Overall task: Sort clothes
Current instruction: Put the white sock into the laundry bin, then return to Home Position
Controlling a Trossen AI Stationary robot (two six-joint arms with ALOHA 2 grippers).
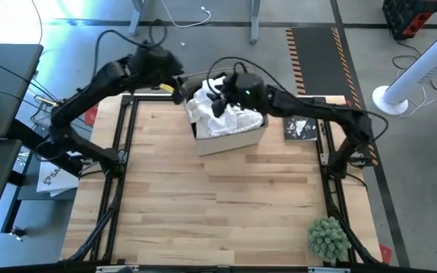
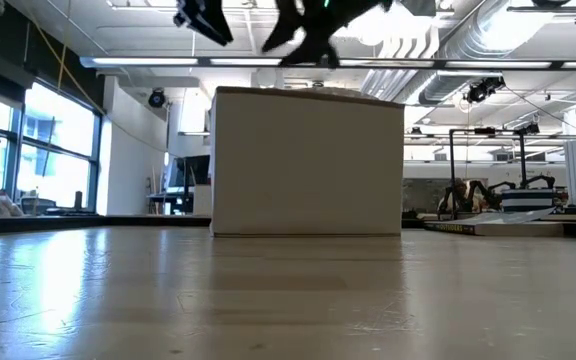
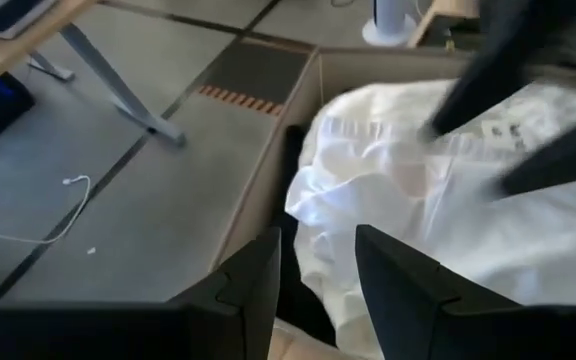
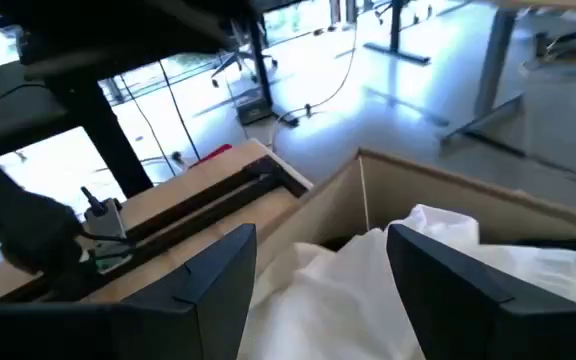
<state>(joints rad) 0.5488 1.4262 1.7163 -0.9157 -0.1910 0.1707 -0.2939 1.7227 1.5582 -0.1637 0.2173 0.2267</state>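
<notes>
While white clothes heap inside the box, the left gripper at its rim and right gripper above it both gape empty, best lifting clear without snagging fabric.

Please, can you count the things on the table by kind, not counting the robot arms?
Box: 1
White clothes heaped in the box: 1 pile; single pieces cannot be told apart
Book: 1
Plant: 1
Total: 4, taking the pile as one
</notes>
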